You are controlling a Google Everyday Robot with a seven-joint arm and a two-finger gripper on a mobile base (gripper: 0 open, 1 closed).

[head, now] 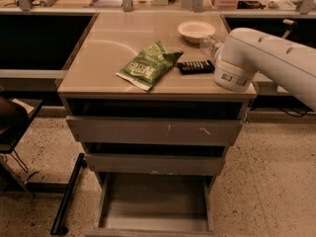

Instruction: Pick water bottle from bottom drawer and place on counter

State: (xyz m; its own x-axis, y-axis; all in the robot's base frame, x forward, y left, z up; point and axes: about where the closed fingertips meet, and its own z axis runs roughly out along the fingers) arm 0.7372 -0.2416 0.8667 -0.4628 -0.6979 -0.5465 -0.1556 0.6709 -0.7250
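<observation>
The water bottle (209, 43) is on the worktop (113, 48), in the right rear part. It is just beside the white bowl (196, 31), on the right side of the bowl, and behind the black remote (195, 66). Only its clear upper part can be seen, because the rest is covered by the thick white rounded end of the robot arm (266, 58). This arm comes in from the right and hangs over the right front corner of the worktop. The gripper is hidden behind this rounded end, on the side where the bottle is. It is partly open, but I cannot tell whether it touches the bottle. The remote lies between the arm end and the green snack bag (148, 67), and one corner of the bag almost reaches the remote. The bag lies flat and a little diagonal near the middle of the worktop. Under the worktop, the bottom drawer (153, 206) is pulled far out toward the camera, and its grey floor is visible. The top drawer (153, 131) and the middle drawer (153, 163) are each pulled out only a little. The cabinet stands on a speckled floor (266, 181).
</observation>
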